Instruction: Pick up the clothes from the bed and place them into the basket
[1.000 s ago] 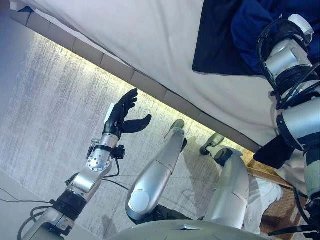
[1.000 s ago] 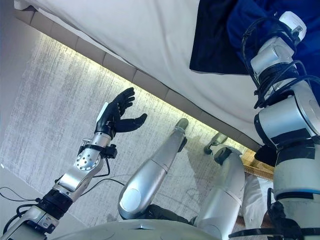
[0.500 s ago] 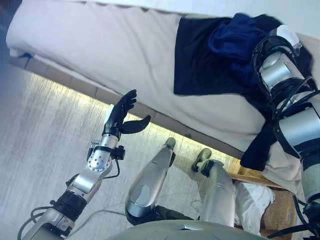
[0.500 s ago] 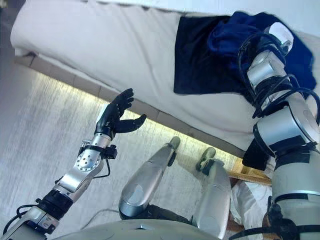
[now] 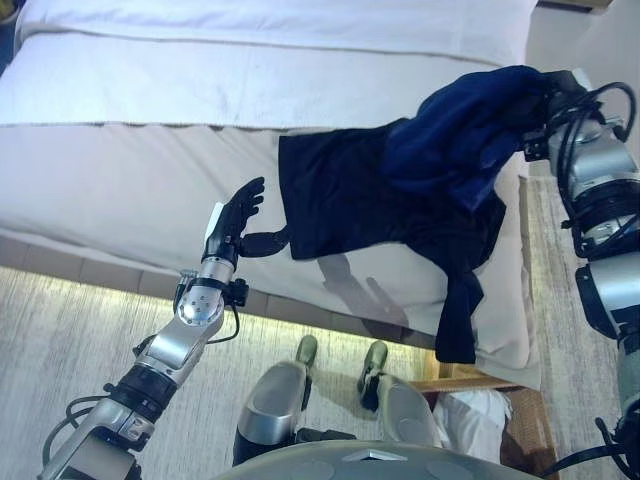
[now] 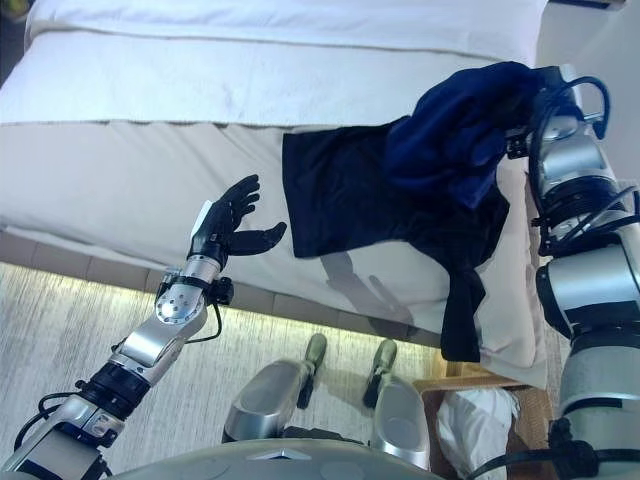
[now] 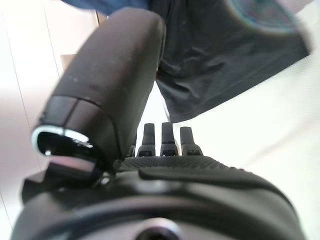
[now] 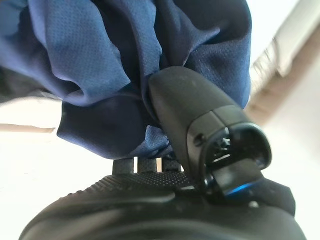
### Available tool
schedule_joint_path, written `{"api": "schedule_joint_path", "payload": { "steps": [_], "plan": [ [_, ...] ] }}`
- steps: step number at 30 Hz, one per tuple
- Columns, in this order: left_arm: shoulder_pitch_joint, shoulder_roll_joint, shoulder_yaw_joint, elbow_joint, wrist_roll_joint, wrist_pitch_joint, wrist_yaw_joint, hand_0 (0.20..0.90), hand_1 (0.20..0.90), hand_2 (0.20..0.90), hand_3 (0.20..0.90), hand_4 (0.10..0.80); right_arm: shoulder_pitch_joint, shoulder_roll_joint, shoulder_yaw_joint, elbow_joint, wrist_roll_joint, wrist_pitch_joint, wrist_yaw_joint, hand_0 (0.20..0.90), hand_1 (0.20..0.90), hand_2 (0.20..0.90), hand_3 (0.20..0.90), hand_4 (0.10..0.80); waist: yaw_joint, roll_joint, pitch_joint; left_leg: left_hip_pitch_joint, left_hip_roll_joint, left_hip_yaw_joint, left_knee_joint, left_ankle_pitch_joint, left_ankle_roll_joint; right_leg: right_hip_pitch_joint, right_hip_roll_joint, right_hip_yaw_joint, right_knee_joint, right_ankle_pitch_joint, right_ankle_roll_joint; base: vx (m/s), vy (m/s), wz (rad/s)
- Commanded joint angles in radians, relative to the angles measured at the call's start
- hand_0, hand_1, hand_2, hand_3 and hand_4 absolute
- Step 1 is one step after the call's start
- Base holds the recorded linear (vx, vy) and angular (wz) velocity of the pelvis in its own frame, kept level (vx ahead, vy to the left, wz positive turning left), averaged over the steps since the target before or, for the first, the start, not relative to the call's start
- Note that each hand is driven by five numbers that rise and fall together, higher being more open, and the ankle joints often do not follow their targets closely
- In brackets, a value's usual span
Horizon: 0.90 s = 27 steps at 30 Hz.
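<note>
A blue garment point(image 5: 455, 130) hangs bunched above the right part of the bed. My right hand point(image 8: 150, 200) is shut on it, and its thumb point(image 8: 190, 110) presses into the blue cloth point(image 8: 90, 60). A black garment point(image 5: 345, 200) lies spread on the white sheet under it, and one end point(image 5: 460, 315) hangs over the bed's near edge. My left hand point(image 5: 235, 215) is open and empty, held up just left of the black garment, which also shows in the left wrist view point(image 7: 225, 60). The wicker basket point(image 5: 530, 440) stands on the floor at the lower right.
The bed point(image 5: 120, 170) has a white sheet and a tan panelled base point(image 5: 60, 265). A folded white cover point(image 5: 250, 25) lies along its far side. White cloth point(image 5: 470, 415) lies in the basket. Grey carpet point(image 5: 60, 350) lies before the bed.
The camera has tilted up, so more of the bed shows. My right hand has lifted the blue garment up off the black one. My left hand keeps its open pose.
</note>
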Motion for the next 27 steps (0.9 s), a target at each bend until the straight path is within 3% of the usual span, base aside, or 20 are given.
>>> {"api": "schedule_joint_path", "payload": {
  "steps": [1, 6, 13, 17, 21, 27],
  "plan": [
    [0.053, 0.004, 0.010, -0.052, 0.013, -0.066, -0.002, 0.900, 0.900, 0.900, 0.900, 0.800, 0.005, -0.077, 0.014, -0.077, 0.041, -0.130, -0.009, 0.300, 0.300, 0.300, 0.200, 0.100, 0.001, -0.042, -0.193, -0.055, 0.032, 0.045, 0.034, -0.044, 0.035, 0.045, -0.003, 0.038, 0.031, -0.032, 0.025, 0.032, -0.014, -0.02],
    [0.064, 0.001, 0.012, -0.036, 0.012, -0.068, -0.020, 0.900, 0.900, 0.900, 0.900, 0.800, 0.016, -0.100, -0.028, -0.085, 0.150, -0.141, 0.004, 0.300, 0.300, 0.300, 0.200, 0.100, -0.012, -0.052, -0.228, -0.015, 0.036, 0.048, -0.009, -0.040, 0.036, 0.072, 0.009, 0.050, -0.007, -0.019, 0.027, 0.020, -0.012, -0.03],
    [0.066, 0.011, -0.006, 0.010, 0.041, -0.043, -0.050, 0.900, 0.900, 0.900, 0.900, 0.800, 0.019, -0.124, -0.047, -0.092, 0.142, -0.163, 0.007, 0.300, 0.300, 0.300, 0.200, 0.100, -0.040, -0.054, -0.266, 0.027, 0.046, 0.067, -0.083, -0.016, 0.036, 0.085, 0.022, 0.079, -0.056, 0.012, 0.037, -0.027, -0.014, -0.04],
    [0.053, 0.034, -0.026, 0.056, 0.110, -0.020, -0.028, 0.900, 0.900, 0.900, 0.900, 0.800, 0.056, -0.159, -0.032, -0.159, 0.119, -0.193, 0.019, 0.300, 0.300, 0.300, 0.200, 0.100, -0.093, -0.049, -0.280, 0.048, 0.054, 0.095, -0.109, -0.012, 0.035, 0.079, 0.033, 0.131, -0.079, 0.035, 0.046, -0.093, 0.028, -0.20],
    [0.024, 0.030, -0.022, 0.119, 0.123, -0.005, 0.002, 0.900, 0.900, 0.900, 0.900, 0.800, 0.182, -0.157, -0.099, -0.254, 0.109, -0.205, 0.002, 0.300, 0.300, 0.300, 0.200, 0.100, -0.143, -0.042, -0.283, 0.067, 0.058, 0.118, -0.128, -0.010, 0.035, 0.074, 0.043, 0.182, -0.096, 0.055, 0.054, -0.095, 0.051, -0.32],
    [0.006, -0.007, 0.026, 0.193, 0.107, 0.015, 0.061, 0.900, 0.900, 0.900, 0.900, 0.800, 0.408, -0.105, -0.218, -0.390, 0.085, -0.238, -0.031, 0.300, 0.300, 0.300, 0.200, 0.100, -0.191, -0.045, -0.273, 0.066, 0.041, 0.043, -0.111, -0.020, 0.046, 0.046, 0.065, 0.314, -0.097, 0.083, 0.055, -0.096, 0.070, -0.40]
  ]
}}
